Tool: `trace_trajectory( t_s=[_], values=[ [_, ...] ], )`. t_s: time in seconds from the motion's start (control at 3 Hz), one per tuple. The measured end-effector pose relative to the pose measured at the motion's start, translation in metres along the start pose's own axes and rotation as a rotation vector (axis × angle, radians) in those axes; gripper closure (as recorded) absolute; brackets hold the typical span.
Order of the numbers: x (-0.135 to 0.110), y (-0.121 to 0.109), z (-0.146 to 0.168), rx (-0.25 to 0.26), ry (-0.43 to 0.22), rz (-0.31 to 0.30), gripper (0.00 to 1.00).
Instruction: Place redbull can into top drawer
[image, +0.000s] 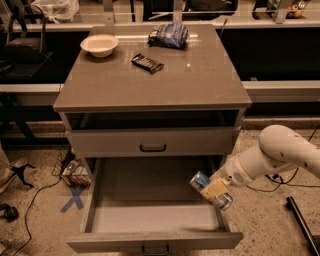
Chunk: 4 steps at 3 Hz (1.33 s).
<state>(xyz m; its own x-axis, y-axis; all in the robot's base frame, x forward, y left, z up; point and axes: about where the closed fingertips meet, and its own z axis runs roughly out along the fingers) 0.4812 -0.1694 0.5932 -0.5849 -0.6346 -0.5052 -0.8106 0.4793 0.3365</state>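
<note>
The redbull can (201, 181) is a slim silver-and-blue can, lying tilted in my gripper (215, 190), which is shut on it. The white arm (280, 152) reaches in from the right. The can hangs over the right side of the open bottom drawer (150, 216), just above its right wall and apart from the tray floor. The drawer is pulled far out at the bottom of the cabinet, and its pale-grey tray holds nothing. Its small dark handle (155, 247) shows at the lower edge.
A shut shallower drawer front with a black curved handle (152, 147) sits above. On the cabinet top (200, 85) are a white bowl (99, 45), a dark blue snack bag (169, 35) and a black bar packet (147, 63). Cables, clutter and blue tape (75, 199) lie on the floor.
</note>
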Motion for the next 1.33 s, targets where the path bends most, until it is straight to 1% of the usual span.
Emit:
trace_trajectory(
  t_s=[0.33, 0.67, 1.0, 1.33],
  values=[
    [0.001, 0.0, 0.004, -0.004, 0.003, 0.002, 1.0],
    [0.001, -0.012, 0.041, 0.001, 0.006, 0.02, 1.0],
    [-0.006, -0.036, 0.11, -0.007, -0.013, 0.05, 0.74],
    [-0.007, -0.049, 0.151, -0.011, -0.014, 0.092, 0.51]
  ],
)
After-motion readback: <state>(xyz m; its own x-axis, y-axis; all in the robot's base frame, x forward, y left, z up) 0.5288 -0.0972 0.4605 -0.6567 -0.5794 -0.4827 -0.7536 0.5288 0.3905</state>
